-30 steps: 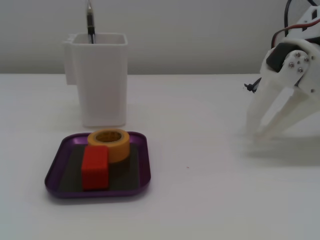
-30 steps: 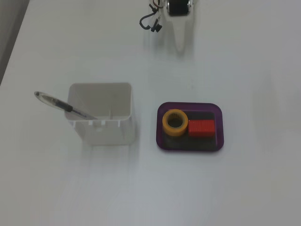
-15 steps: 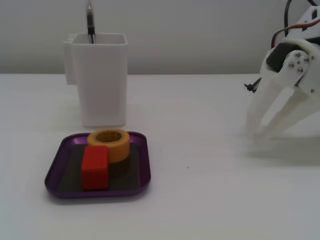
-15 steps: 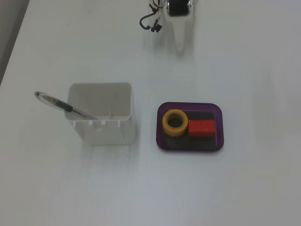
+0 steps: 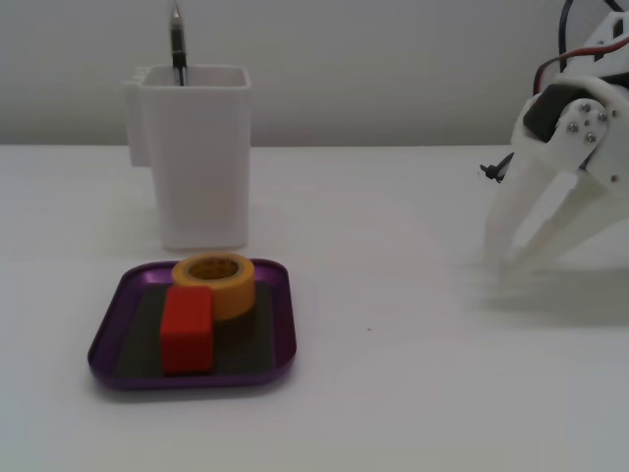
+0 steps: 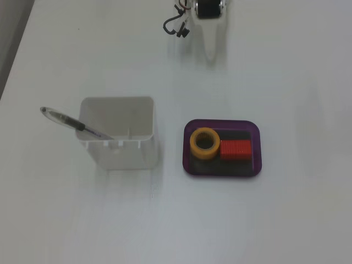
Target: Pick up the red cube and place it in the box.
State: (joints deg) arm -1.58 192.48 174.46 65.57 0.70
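Yellow tape roll (image 6: 204, 143); white pen holder (image 6: 117, 132), pen (image 6: 69, 121).

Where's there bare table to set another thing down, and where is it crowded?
Bare table lies between the purple tray and the claw, and all along the near edge in front of the tray and the white pen holder. The tray is crowded: the red cube and yellow tape roll nearly fill it.

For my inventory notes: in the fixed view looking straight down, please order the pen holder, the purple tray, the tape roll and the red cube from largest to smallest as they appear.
1. white pen holder
2. purple tray, close to the holder in footprint; the holder's top is nearer the camera, so unsure
3. yellow tape roll
4. red cube, only slightly smaller than the roll
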